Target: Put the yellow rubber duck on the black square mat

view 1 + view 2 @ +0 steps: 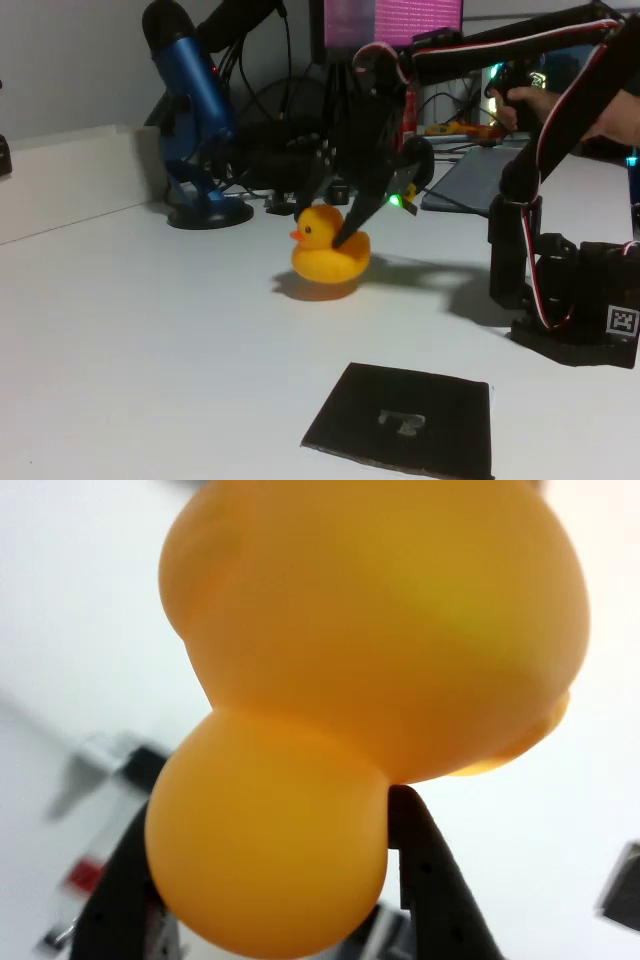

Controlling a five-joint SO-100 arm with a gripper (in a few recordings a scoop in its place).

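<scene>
Dim fixed view, blurred wrist view

One yellow rubber duck (329, 252), one black square mat (405, 418), one blue microphone (196, 110).

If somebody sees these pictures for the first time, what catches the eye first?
The yellow rubber duck on the white table at the centre of the fixed view, with the black tool closing around it. Next, the black square mat lying nearer the camera.

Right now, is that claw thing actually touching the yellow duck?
Touching. In the wrist view the gripper has a black finger pressed against the yellow rubber duck.
</scene>
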